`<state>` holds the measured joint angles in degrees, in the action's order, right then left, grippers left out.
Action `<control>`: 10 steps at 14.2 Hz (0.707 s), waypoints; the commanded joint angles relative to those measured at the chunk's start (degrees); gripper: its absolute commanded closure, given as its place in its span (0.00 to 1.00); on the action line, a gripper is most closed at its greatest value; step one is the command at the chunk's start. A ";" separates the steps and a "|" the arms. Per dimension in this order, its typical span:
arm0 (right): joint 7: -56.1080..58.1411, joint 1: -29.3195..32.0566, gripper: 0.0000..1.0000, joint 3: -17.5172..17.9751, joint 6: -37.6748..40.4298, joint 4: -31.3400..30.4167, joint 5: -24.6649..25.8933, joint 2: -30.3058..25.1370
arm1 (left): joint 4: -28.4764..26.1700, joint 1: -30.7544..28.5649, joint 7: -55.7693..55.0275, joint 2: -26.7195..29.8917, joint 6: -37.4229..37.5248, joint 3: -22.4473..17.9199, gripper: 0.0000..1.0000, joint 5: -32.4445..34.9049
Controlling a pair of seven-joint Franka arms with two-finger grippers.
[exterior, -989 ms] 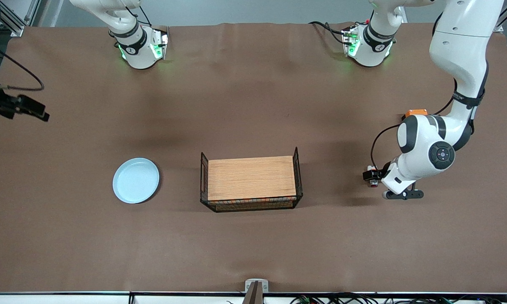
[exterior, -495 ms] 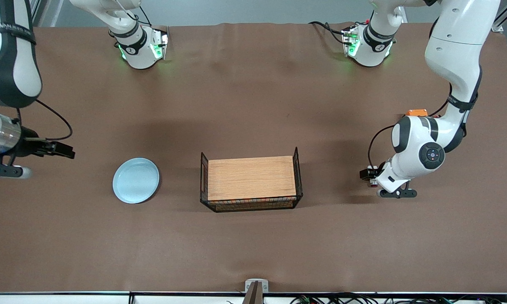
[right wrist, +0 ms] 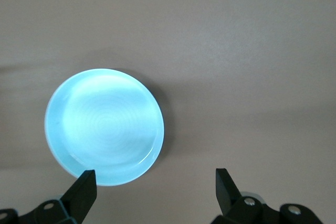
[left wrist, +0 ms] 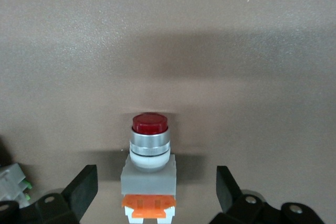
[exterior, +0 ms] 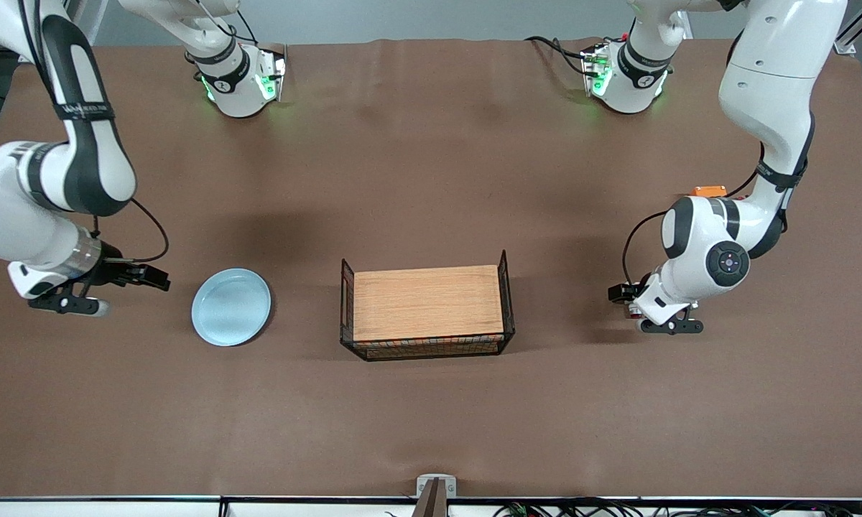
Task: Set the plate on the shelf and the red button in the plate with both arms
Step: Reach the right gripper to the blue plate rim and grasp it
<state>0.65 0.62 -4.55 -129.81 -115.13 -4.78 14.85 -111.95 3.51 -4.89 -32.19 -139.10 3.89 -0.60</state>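
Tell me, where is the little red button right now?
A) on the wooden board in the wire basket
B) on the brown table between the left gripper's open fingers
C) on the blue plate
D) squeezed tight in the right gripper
B: the left wrist view shows the red button lying on the bare table with the left gripper's fingers spread on either side, not touching it.

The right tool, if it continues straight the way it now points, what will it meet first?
Probably the plate: the right tool is open and points at its rim from the right arm's end of the table. Its height above the table is unclear.
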 commanded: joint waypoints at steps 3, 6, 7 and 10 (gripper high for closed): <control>0.75 0.18 0.00 0.60 -6.94 -1.24 -3.74 5.44 | -0.81 0.44 -0.21 0.20 -0.91 -0.20 0.13 1.04; 0.75 -0.44 0.00 0.60 -10.46 -1.24 -4.18 9.13 | -0.81 0.44 -0.21 0.20 -0.91 -0.28 0.28 1.04; 0.84 -0.53 0.00 0.60 -11.34 -1.15 -4.18 10.19 | -0.81 0.44 -0.21 0.02 -0.99 -0.28 0.32 1.04; 0.93 -0.70 0.01 0.68 -13.28 -0.72 -4.27 13.53 | -0.72 0.44 -0.12 -0.07 -0.91 -0.28 0.48 1.13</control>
<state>0.66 0.03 -4.06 -142.19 -116.67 -7.87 26.32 -112.37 3.52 -4.85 -32.24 -139.13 3.89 -0.59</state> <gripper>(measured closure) 0.004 0.383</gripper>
